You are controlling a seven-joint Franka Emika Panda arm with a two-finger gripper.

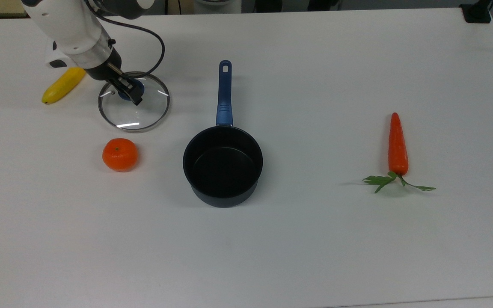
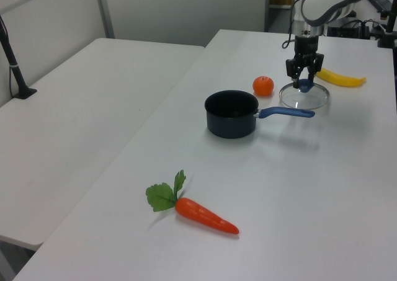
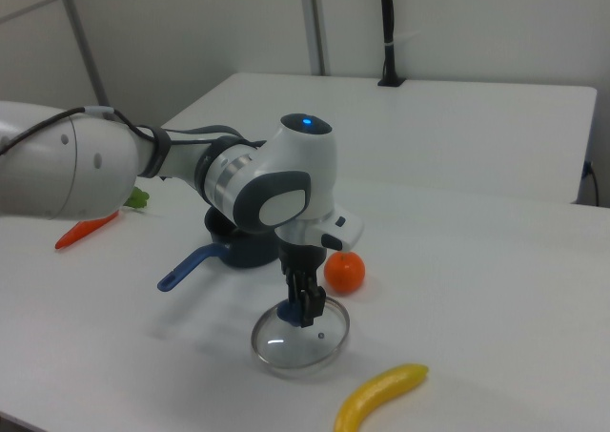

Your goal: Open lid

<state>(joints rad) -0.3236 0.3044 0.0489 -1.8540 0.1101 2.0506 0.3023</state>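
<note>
The lid [image 1: 140, 112] is a round clear glass disc with a thin metal rim and a blue knob. It lies low on the white table at the top view's upper left, between a banana and a mandarin. My gripper [image 1: 128, 91] comes down from above and is shut on the blue knob, also seen in the left view [image 2: 304, 82] and the right view [image 3: 303, 308]. The lid [image 2: 306, 97] sits apart from the dark saucepan [image 1: 223, 197], which stands uncovered at the table's middle with its blue handle pointing to the far side.
A yellow banana [image 1: 62, 85] lies just to the top view's left of the lid, partly under the arm. An orange mandarin [image 1: 120, 154] sits just in front of the lid. A carrot [image 1: 398, 145] with green leaves lies far at the top view's right.
</note>
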